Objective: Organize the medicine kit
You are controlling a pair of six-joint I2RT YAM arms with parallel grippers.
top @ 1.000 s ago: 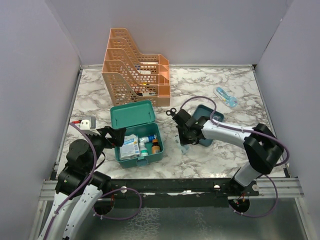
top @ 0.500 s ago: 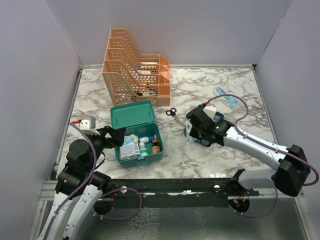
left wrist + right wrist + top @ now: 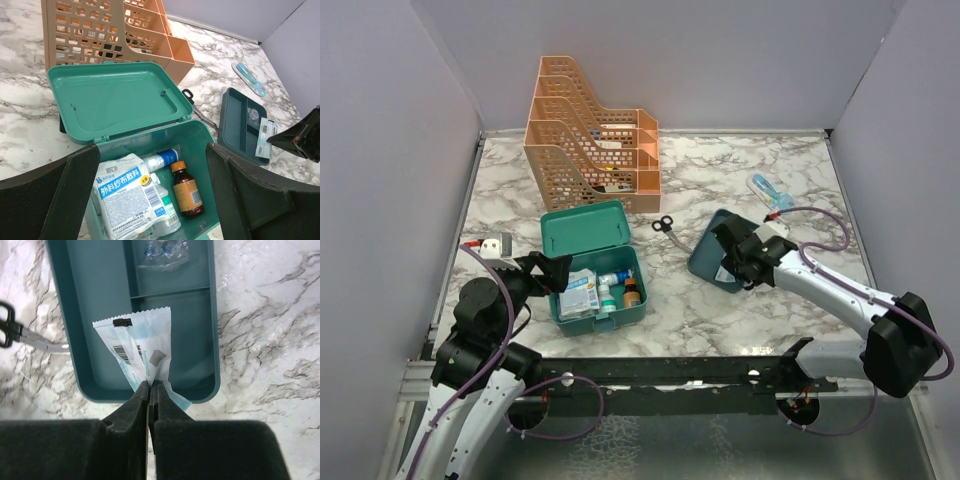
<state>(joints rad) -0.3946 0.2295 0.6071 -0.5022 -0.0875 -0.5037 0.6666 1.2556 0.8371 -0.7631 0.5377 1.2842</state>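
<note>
Grey-veined white marble is covering the surface [image 3: 740, 160], with plain pale walls standing around it. The medicine kit, a teal plastic rectangular box with rounded corners [image 3: 583, 230], is sitting near the left front with its hinged lid lying back. It is holding a white pouch with blue printing [image 3: 122, 187] and a small brown bottle [image 3: 186, 192]. The left claw [image 3: 152, 146] is hovering just before the box, its fingers spread wide and gripping nothing. The matching teal divided tray [image 3: 705, 255] is lying apart on the right. Above it the right claw [image 3: 150, 385] is pinching a white-and-blue paper sachet [image 3: 140, 340] by its lower edge, jaws pressed tight. Black-handled scissors [image 3: 665, 225] are resting between box and tray, and an orange perforated file rack [image 3: 590, 130] is standing behind.
</note>
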